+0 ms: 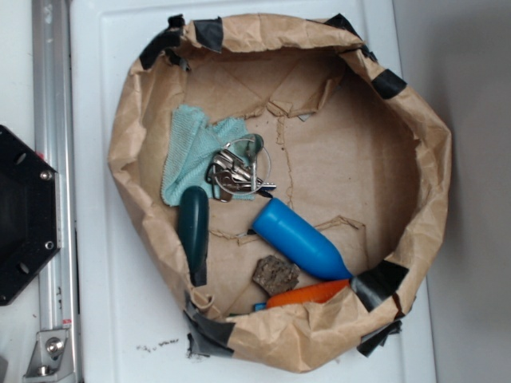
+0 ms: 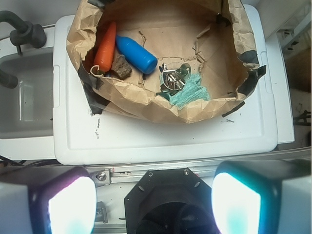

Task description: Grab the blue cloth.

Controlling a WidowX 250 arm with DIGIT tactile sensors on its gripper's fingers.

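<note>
The blue cloth (image 1: 197,152) is a pale teal waffle-weave rag lying crumpled at the left inside of a brown paper basin (image 1: 415,120). A bunch of keys (image 1: 235,171) rests on its right edge. In the wrist view the cloth (image 2: 191,92) shows near the basin's front rim. My gripper (image 2: 153,202) is open, far back from the basin above the black robot base (image 2: 165,204), with nothing between its fingers (image 2: 70,204). The gripper is not in the exterior view.
Inside the basin lie a dark green handled tool (image 1: 194,223), a bright blue bottle (image 1: 299,239), a brown block (image 1: 275,274) and an orange carrot (image 1: 307,294). The basin sits on a white lid (image 2: 161,141). A metal rail (image 1: 52,159) runs along the left.
</note>
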